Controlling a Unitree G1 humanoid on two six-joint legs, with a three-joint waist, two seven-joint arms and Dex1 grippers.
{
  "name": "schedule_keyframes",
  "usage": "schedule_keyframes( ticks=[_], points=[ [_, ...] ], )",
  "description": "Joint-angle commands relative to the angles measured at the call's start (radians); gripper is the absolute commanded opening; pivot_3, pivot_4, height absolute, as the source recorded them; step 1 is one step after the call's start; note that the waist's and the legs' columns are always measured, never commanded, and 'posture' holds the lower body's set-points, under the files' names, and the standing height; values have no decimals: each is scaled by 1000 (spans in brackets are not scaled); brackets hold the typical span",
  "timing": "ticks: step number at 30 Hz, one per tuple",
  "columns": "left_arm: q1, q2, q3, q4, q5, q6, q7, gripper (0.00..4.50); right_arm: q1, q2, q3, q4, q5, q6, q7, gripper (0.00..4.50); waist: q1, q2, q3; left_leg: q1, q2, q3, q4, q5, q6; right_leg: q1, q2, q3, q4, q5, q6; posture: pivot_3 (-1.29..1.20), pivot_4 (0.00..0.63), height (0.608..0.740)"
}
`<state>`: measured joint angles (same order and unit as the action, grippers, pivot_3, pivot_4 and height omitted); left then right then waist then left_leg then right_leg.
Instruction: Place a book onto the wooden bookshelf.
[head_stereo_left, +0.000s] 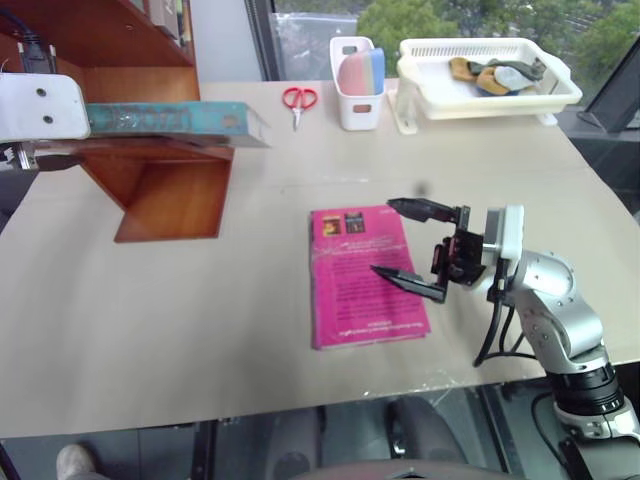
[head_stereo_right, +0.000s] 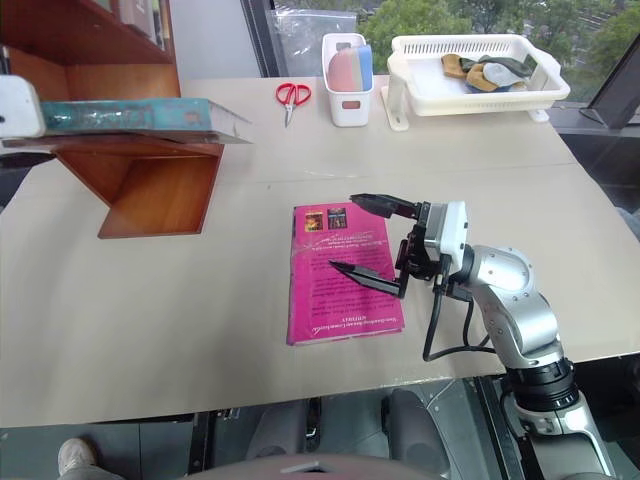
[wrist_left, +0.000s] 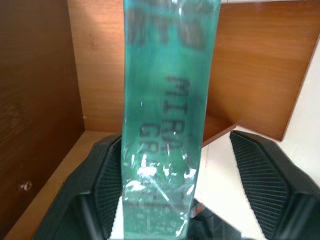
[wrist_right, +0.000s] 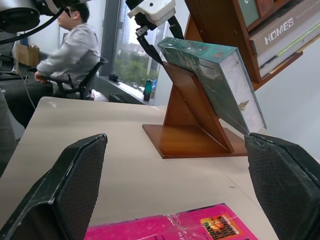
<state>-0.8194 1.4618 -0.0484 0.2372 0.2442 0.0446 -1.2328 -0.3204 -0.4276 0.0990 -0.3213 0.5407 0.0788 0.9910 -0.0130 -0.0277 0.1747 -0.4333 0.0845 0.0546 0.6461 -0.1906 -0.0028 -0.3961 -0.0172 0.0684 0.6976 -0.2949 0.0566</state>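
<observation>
- The left gripper (wrist_left: 165, 200) reaches in slanting downward from the table's left edge, its white wrist housing at the bookshelf. Its wrist view shows the teal-green book (head_stereo_left: 170, 120) standing between the two black fingers (wrist_left: 107, 185): one finger lies against the cover, the other stands apart from it, so the jaws are partly open and I cannot tell if the book is gripped.
- The book leans tilted against the slanted lower board of the wooden bookshelf (head_stereo_left: 165, 185) at the table's far left corner, one end jutting past the board toward the table's middle.
- The right gripper (head_stereo_left: 412, 243) hovers over the middle of the table, elbow bent, pointing left, its jaws spread wide and holding nothing, above the right edge of the magenta-pink book (head_stereo_left: 362, 275).
- The right wrist view shows a seated person (wrist_right: 70, 52) beyond the table, and shelved books (wrist_right: 280, 30) higher in the bookshelf.
- The head views show red scissors (head_stereo_left: 298, 100), a white holder (head_stereo_left: 358, 95) and a white basket (head_stereo_left: 490, 85) along the far edge.
</observation>
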Motion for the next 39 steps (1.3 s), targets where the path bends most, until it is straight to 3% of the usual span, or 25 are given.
schedule_keyframes(
  ticks=[1,8,13,20,25,30,34,39],
  points=[
    [10,18,23,14,21,-21,28,3078,7,-8,-34,-44,20,-9,-3,4500,0,0,0,0,0,0,0,0,0,0,0,0,0,0,0,0,150,740],
    [55,49,61,8,-14,-22,16,3078,39,-13,-49,-13,22,-47,38,4500,-3,0,0,0,0,0,0,0,0,0,0,0,0,0,0,0,150,740],
    [69,43,100,-10,-31,-27,58,4455,26,-8,-51,13,21,-56,59,4500,-1,0,0,1,0,1,-1,0,0,0,0,0,0,0,0,0,150,740],
    [112,38,154,-31,-50,-84,143,4455,15,-15,-62,63,27,-78,109,4500,1,0,0,1,0,1,-1,0,0,0,0,0,-1,0,0,0,150,740],
    [173,2,287,-97,-153,-84,154,4455,-21,-15,-88,87,47,-84,126,4500,0,0,0,0,0,1,-1,0,0,0,0,0,-1,0,0,0,150,740],
    [235,-58,431,-255,-355,40,80,4455,-73,8,-118,60,98,-40,73,4500,-1,0,0,1,1,1,-1,0,0,0,0,0,0,0,0,0,150,740],
    [273,-117,526,-429,-590,268,17,4455,-105,25,-142,32,141,5,10,4500,-1,0,0,0,0,1,-1,0,0,0,0,0,-1,0,0,0,150,740],
    [411,-264,610,-626,-848,511,42,4455,-116,30,-178,-7,189,62,-72,4500,-2,1,0,1,1,0,-2,0,0,0,0,0,1,0,0,0,150,740]
  ],
)
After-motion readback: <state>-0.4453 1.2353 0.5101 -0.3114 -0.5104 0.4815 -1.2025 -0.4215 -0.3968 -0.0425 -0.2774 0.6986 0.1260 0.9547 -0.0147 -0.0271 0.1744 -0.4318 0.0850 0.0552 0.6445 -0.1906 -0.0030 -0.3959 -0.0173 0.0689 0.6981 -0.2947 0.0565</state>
